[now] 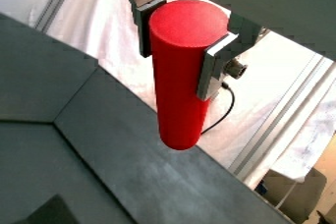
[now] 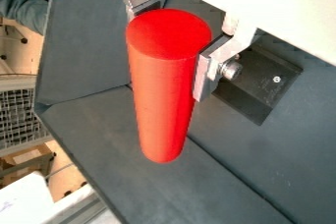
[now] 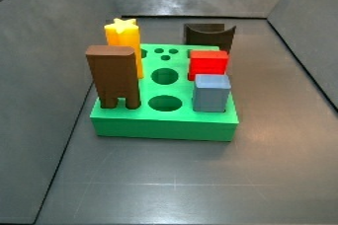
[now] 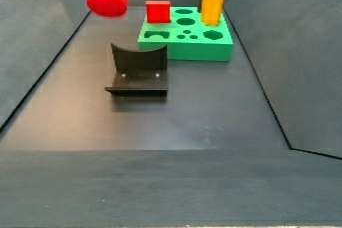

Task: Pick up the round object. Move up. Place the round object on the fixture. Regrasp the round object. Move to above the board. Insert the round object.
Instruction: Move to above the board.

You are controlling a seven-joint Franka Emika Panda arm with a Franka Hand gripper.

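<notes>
The red peg looks like smooth matt plastic, held high between the end effector and its flat silvery metal fingers. The green board has a smooth, faintly shiny plastic look. The dark fixture is matt. The table is dull grey with soft sheen.

No readable text, label, brand or number is seen in any view.

The round object, clamped between the fingers of the gripper high above the floor, is shown plain red and unmarked in both wrist views. The board, the blocks on it and the fixture are likewise seen bare; nothing is printed on the dark floor.
</notes>
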